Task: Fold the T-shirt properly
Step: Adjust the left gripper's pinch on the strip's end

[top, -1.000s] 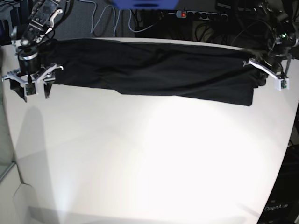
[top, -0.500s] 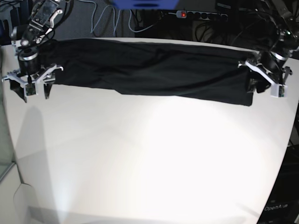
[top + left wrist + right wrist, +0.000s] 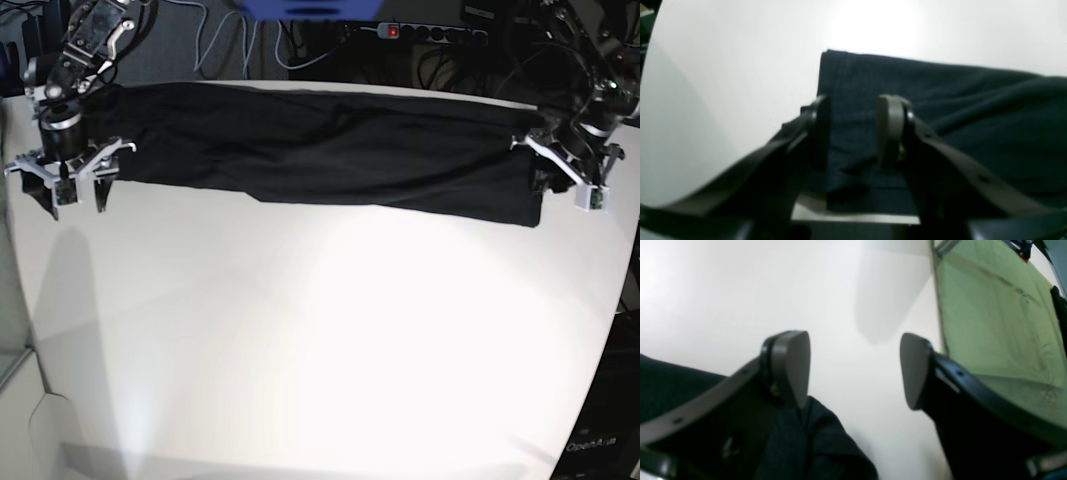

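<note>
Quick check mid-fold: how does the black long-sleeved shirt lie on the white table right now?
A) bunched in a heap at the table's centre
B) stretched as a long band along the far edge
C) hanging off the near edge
B: in the base view the black long-sleeved shirt spans the far side of the white table, between the part-open left gripper and right gripper.

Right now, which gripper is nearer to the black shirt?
Left. The left gripper hovers part open above the end of the black shirt, both fingertips over the cloth. The right gripper, open, hangs over bare table just past the other end.
</note>
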